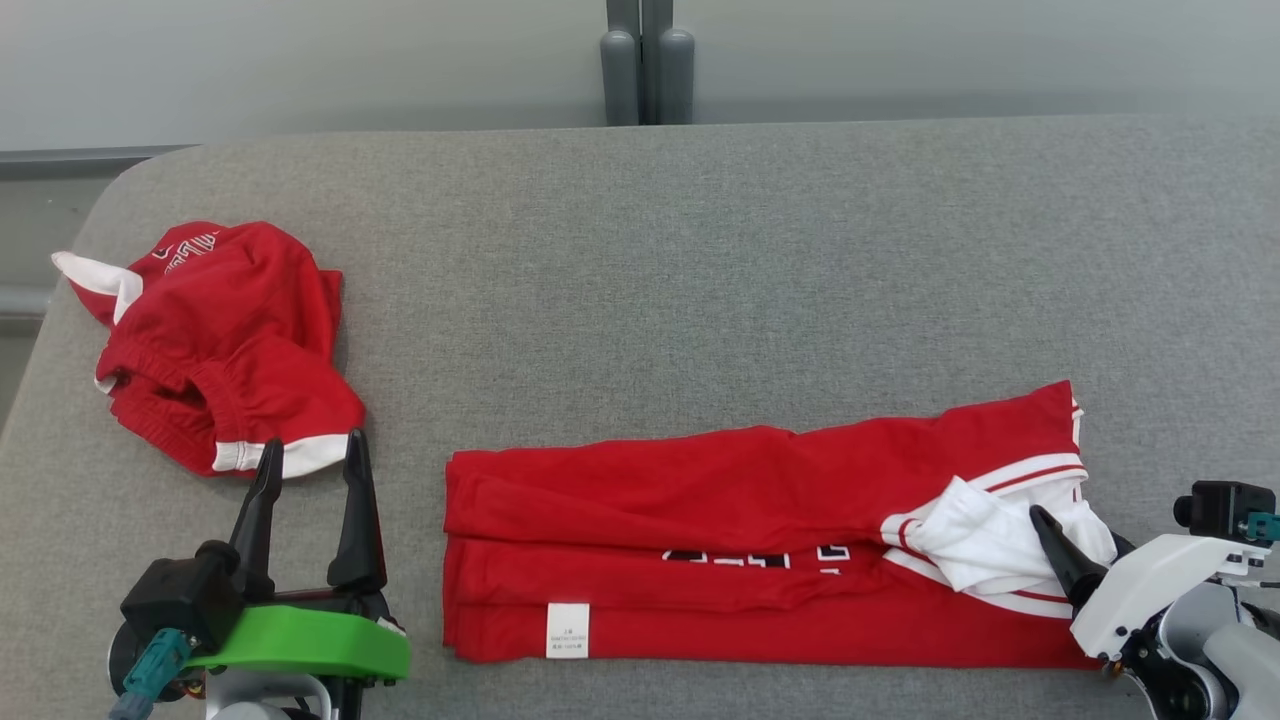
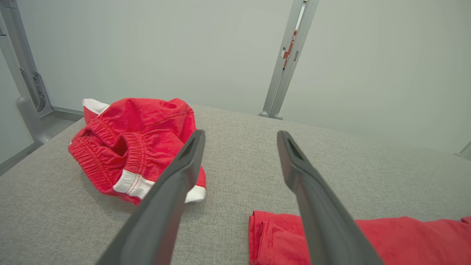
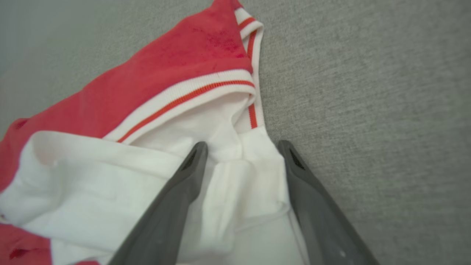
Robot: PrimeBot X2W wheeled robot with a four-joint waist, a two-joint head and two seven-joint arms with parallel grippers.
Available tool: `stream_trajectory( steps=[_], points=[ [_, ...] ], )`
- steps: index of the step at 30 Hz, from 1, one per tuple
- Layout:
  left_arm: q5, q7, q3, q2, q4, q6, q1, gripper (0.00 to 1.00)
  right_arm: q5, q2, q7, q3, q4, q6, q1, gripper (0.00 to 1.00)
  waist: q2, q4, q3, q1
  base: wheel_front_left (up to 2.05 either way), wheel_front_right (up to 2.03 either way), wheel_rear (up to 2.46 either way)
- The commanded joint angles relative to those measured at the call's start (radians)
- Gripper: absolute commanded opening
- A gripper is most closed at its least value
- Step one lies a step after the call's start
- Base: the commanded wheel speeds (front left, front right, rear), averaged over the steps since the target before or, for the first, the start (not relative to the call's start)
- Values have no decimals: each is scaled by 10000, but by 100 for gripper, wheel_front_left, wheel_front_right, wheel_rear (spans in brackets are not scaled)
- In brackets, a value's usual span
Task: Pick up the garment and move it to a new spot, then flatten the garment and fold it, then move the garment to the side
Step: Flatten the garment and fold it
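Red shirt (image 1: 760,540), folded into a long strip, lies flat on grey desk (image 1: 700,250). At shirt's right end, where white fabric w/ red trim bunches up, right pincer (image 3: 241,144) is open, fingers either side of a white fold. Left pincer (image 1: 312,442) hovers open just off shirt's left end. Crumpled red shorts (image 1: 225,340) lie beyond it, apart from shirt.

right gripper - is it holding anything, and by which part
Nothing is gripped: the right gripper is open, astride the white fold at the end of the red shirt.
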Motion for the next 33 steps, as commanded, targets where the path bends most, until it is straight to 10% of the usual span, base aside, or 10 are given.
stream_trajectory(
  steps=[1, 2, 27, 33],
  points=[
    [106, -27, 98, -95, 85, -133, 128, 100, 118, 491, 414, 446, -139, 91, 421, 28, 0, 56, 3, 0, 0, 0, 0],
    [174, -27, 167, -151, 152, -225, 134, 100, 179, 480, 437, 481, -287, 91, 425, 0, 0, 76, 2, 0, 0, 0, 0],
    [1129, -28, 1263, -1211, 728, -1153, 513, 100, 143, -2142, -879, -1341, -163, 51, -1096, 0, 0, -290, -471, 0, 0, 0, 0],
    [1169, -28, 1545, -1339, 803, -1240, 884, 100, 96, -2473, 511, -1119, -1605, 51, -830, 0, 0, -423, -871, 0, 0, 0, 0]
  ],
)
